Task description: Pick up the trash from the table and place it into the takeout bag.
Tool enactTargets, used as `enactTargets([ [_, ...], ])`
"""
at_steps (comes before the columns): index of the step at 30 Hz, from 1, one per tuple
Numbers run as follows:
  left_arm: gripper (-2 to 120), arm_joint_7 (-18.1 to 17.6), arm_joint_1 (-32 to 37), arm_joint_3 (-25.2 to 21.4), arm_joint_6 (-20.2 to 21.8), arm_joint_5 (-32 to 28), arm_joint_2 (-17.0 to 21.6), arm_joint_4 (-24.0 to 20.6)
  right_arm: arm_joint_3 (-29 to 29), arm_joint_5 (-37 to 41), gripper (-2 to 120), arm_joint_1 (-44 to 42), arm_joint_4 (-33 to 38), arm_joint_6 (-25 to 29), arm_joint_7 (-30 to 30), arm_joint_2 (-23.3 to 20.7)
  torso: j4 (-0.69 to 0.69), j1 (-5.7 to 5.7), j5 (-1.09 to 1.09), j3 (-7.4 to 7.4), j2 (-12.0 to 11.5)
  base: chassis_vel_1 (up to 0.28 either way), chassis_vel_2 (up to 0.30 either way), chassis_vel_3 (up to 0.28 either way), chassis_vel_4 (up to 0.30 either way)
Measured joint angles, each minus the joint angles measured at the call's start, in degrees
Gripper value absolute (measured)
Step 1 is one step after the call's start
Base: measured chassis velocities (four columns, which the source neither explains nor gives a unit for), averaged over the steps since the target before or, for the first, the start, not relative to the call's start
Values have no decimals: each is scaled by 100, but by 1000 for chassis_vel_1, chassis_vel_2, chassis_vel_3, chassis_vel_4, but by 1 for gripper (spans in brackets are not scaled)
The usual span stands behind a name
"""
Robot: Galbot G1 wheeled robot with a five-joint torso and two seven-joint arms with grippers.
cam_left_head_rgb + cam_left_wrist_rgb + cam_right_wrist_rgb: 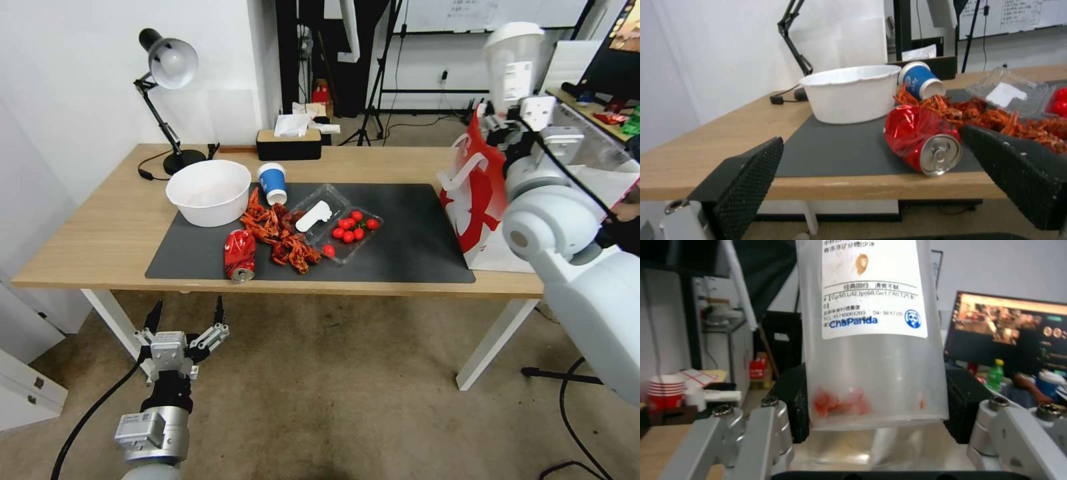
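Observation:
My right gripper (519, 119) is shut on the clear labelled plastic cup (514, 63), holding it upright just above the takeout bag (475, 200) at the table's right end. Its pads (793, 406) press the cup (871, 340) near its base. On the dark mat (413, 247) lie a crushed red can (239, 255), a tipped blue paper cup (273, 183), red shell scraps (277, 230) and a clear tray (337, 220) with small red tomatoes. My left gripper (188, 312) hangs open in front of the table's (93, 227) front edge, facing the can (922, 141).
A white bowl (209, 192) stands at the mat's left end, beside the blue cup (920, 80). A black desk lamp (167, 67) and a tissue box (289, 143) are at the back edge. A second desk with a monitor (617, 50) is to the right.

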Motion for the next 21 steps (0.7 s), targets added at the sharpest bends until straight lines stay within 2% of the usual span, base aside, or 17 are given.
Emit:
enactTargets([
  [6, 100, 4, -6, 3, 1, -5, 2, -37, 279, 164, 54, -243, -129, -17, 50, -115, 0, 0, 0, 0, 0, 0, 0, 0, 0],
  [13, 100, 8, -8, 7, 1, -7, 19, -37, 351, 260, 54, -393, -134, -21, 115, -119, 0, 0, 0, 0, 0, 0, 0, 0, 0],
  [16, 100, 16, 5, -3, 1, -15, 33, -37, 366, 278, 68, -447, -118, -31, 130, -122, 0, 0, 0, 0, 0, 0, 0, 0, 0],
  [17, 100, 16, 5, -3, 1, -15, 33, -37, 366, 278, 68, -447, -118, -31, 130, -122, 0, 0, 0, 0, 0, 0, 0, 0, 0],
  [20, 100, 22, 6, -4, 1, -16, 37, -38, 366, 278, 82, -461, -92, -33, 115, -143, 0, 0, 0, 0, 0, 0, 0, 0, 0],
  [21, 100, 22, 6, -4, 1, -16, 37, -38, 366, 278, 82, -461, -92, -33, 115, -143, 0, 0, 0, 0, 0, 0, 0, 0, 0],
])
